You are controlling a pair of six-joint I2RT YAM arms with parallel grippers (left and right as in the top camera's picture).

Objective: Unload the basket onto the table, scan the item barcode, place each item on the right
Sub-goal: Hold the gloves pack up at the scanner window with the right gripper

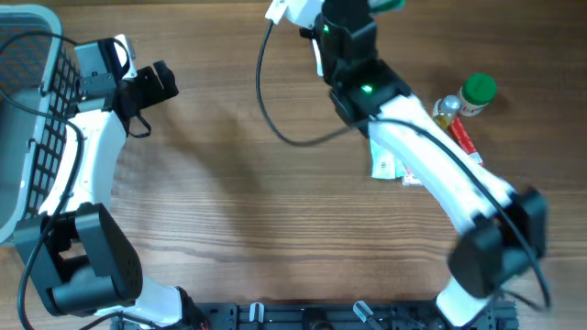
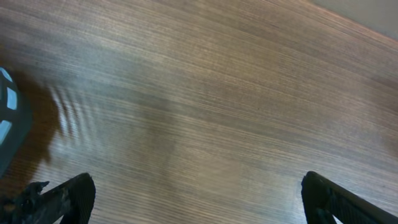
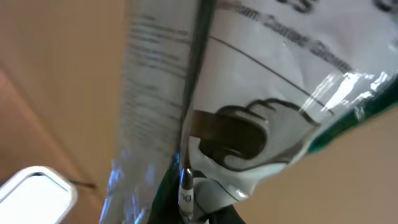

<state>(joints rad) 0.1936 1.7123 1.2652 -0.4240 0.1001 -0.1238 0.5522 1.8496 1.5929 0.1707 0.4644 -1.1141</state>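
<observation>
We see the right gripper [image 1: 316,11] clamped on a white packet [image 3: 261,81] at 12 o'clock, print too blurred to read, seam running 6-to-12 in wrist view; the left gripper [image 1: 158,84] gapes wide over the table [image 1: 238,202] at 10.

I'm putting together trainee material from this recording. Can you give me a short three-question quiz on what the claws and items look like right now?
1. Fill in: the green-capped bottle is on the table beside the ___ arm.
2. What does the right claw grip? A) the green-capped bottle B) a printed plastic packet C) nothing
3. True or false: the left claw is shut on an item.

Key: 1 right; 2 B; 3 false. The left claw is wide open over bare table.
</observation>
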